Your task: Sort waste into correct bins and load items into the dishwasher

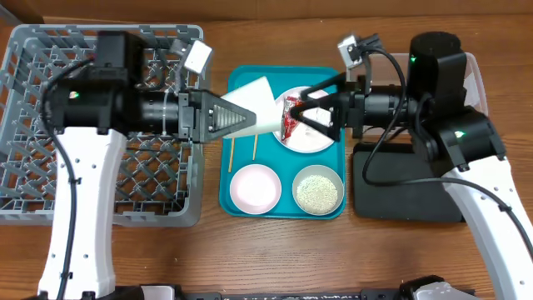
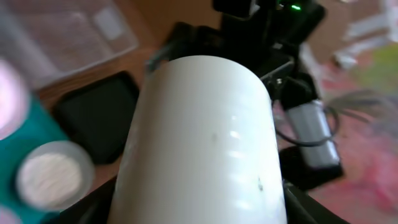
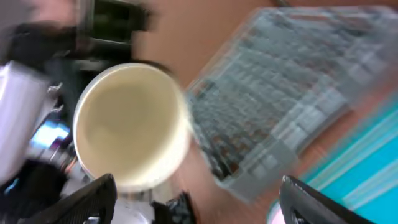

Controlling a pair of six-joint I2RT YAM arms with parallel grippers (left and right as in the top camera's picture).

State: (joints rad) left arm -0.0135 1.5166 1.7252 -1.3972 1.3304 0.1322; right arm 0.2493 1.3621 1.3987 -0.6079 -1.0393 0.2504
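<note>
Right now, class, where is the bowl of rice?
In the overhead view, the bowl of rice sits in the teal tray's lower right corner, beside the empty white bowl, below the plate.

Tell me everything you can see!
Rack: one, grey, left.
Serving tray: one, teal, middle.
Plate: one, white, on teal tray.
Wrapper: one, red, on plate.
Bowls: two, white, on teal tray.
Rice: one heap, whitish, in one bowl.
Chopsticks: two, wooden, on teal tray.
Cup: one, white, in left jaws.
Flat tray: one, black, right.
Tub: one, clear, behind black tray.
Left arm: one, black-white, jaws shut on cup.
Right arm: one, black-white, jaws open over wrapper.
</note>
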